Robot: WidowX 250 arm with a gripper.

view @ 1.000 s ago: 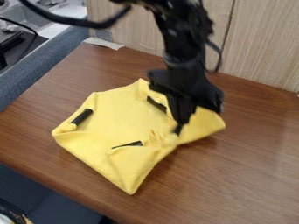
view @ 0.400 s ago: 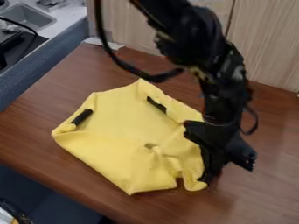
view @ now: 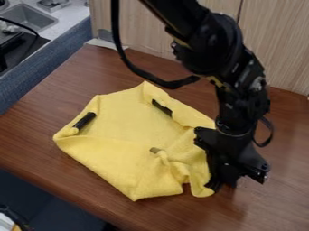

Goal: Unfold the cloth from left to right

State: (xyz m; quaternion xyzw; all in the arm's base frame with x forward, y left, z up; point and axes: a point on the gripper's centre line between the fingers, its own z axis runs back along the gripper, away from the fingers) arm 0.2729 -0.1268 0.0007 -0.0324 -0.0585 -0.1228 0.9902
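Down and to the right in the view, the end effector has moved since a second ago. The cloth's right corner has gone down too. Now the cloth lies on the brown counter, part folded and bumpy, with the end effector at its low right edge. I can't tell if the end effector is pinching it or has let go.
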